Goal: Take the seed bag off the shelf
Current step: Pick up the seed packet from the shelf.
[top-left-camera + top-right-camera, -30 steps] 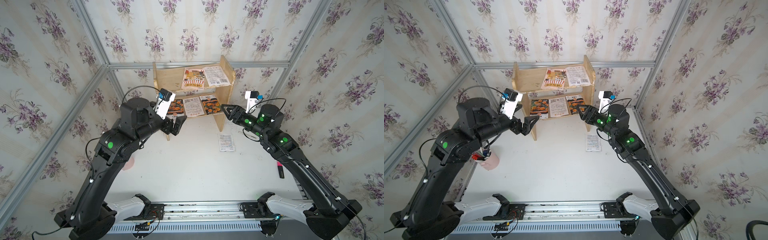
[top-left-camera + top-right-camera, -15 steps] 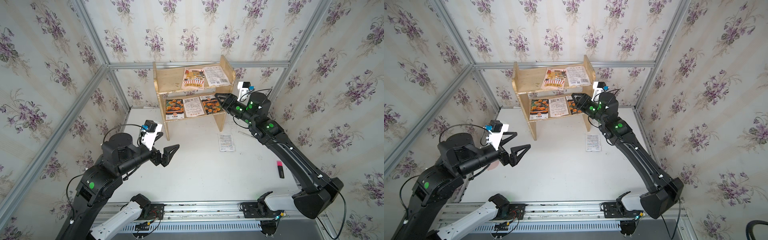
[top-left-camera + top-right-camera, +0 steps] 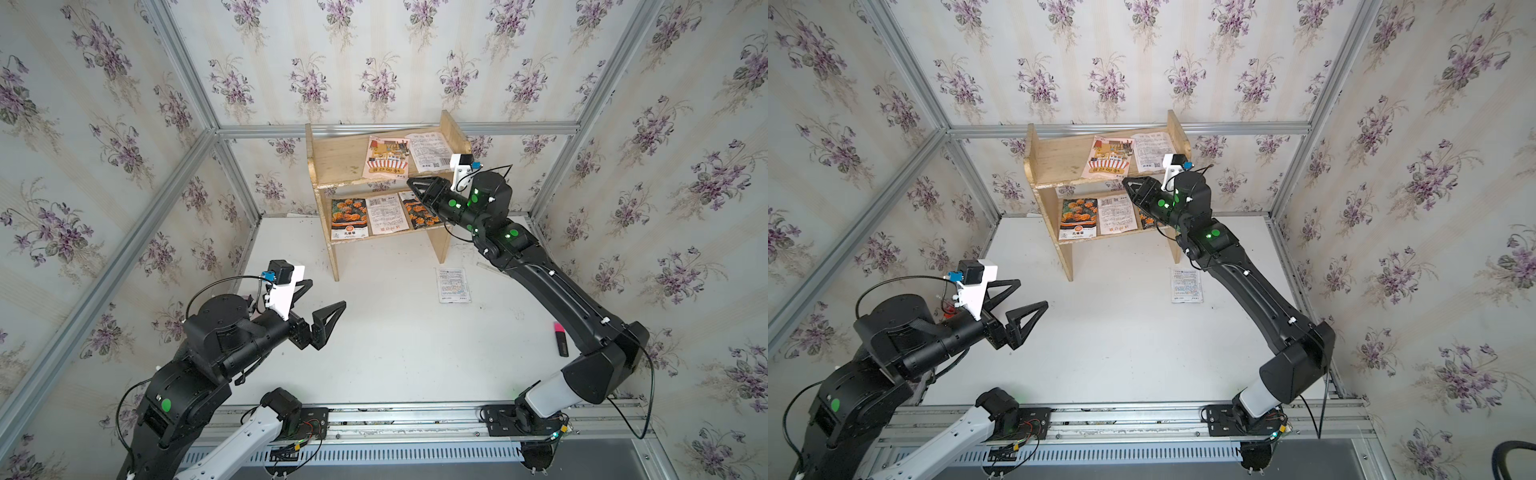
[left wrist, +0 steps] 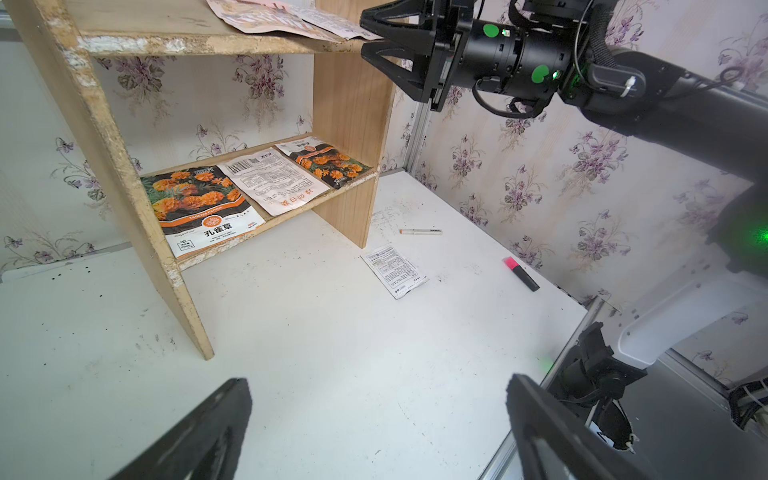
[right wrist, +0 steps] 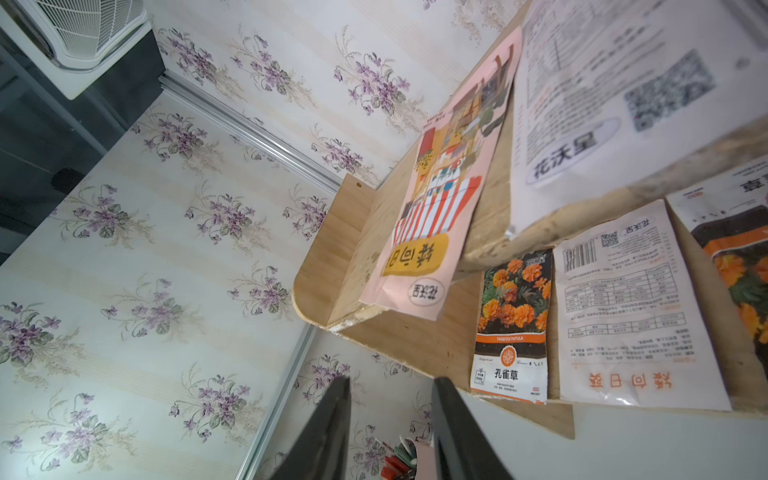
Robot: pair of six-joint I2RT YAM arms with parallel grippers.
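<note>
The pale wooden shelf (image 3: 340, 160) (image 3: 1059, 156) stands against the back wall. On its upper tier lie a pink seed bag (image 3: 386, 157) (image 5: 440, 199) and a white one (image 3: 430, 150). The lower tier holds a marigold bag (image 3: 349, 218) (image 4: 199, 208), a white bag (image 3: 385, 212) and another marigold bag (image 4: 328, 160). My right gripper (image 3: 409, 181) (image 3: 1124, 180) (image 4: 362, 36) (image 5: 390, 382) hovers at the upper tier's front edge, its jaws narrowly open with nothing between them. My left gripper (image 3: 326, 295) (image 3: 1032, 294) (image 4: 378, 386) hangs wide open and empty over the front left of the table.
A white packet (image 3: 453, 284) (image 4: 395, 270) lies on the table right of the shelf. A pink highlighter (image 3: 560, 338) (image 4: 521, 273) and a pen (image 4: 420, 231) lie near the right wall. A pink cup of pens (image 5: 405, 457) stands at the left wall.
My left arm has drawn back from the shelf to the front left of the table. My right gripper has moved level to the upper tier's edge, and its jaws have narrowed.
</note>
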